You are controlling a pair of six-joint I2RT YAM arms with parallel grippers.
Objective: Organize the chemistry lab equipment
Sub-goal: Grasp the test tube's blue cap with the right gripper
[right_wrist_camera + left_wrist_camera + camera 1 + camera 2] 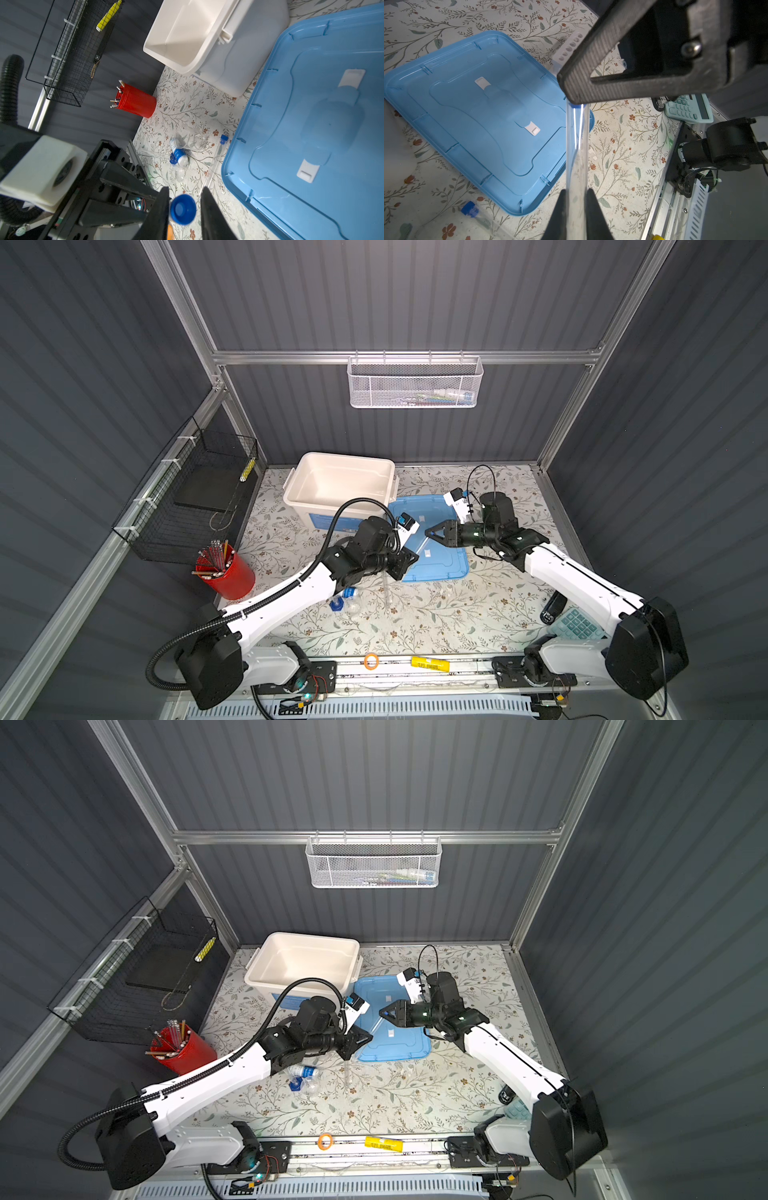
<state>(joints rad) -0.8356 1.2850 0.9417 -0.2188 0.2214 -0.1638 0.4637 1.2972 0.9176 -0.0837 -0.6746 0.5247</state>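
A long clear tube (576,145) hangs in the air over the blue lid, between my two grippers (423,546). My left gripper (576,190) is shut on its clear body (359,1042). My right gripper (184,188) is closing on its blue cap (182,208), seen end-on between the fingers (430,533). On the cloth near the left arm lie a white blue-labelled bottle (178,154), a clear beaker (191,138), a round flask (179,175), a blue hexagonal base (336,605) and another blue-capped tube (216,158). The white holed rack (569,48) shows only in the left wrist view.
The blue lid (440,564) lies flat at centre beside an open white bin (340,481). A red cup of sticks (228,572) stands at the left, a pale blue calculator (577,624) under the right arm. A black wire basket (199,497) and a white mesh basket (415,383) hang on the walls.
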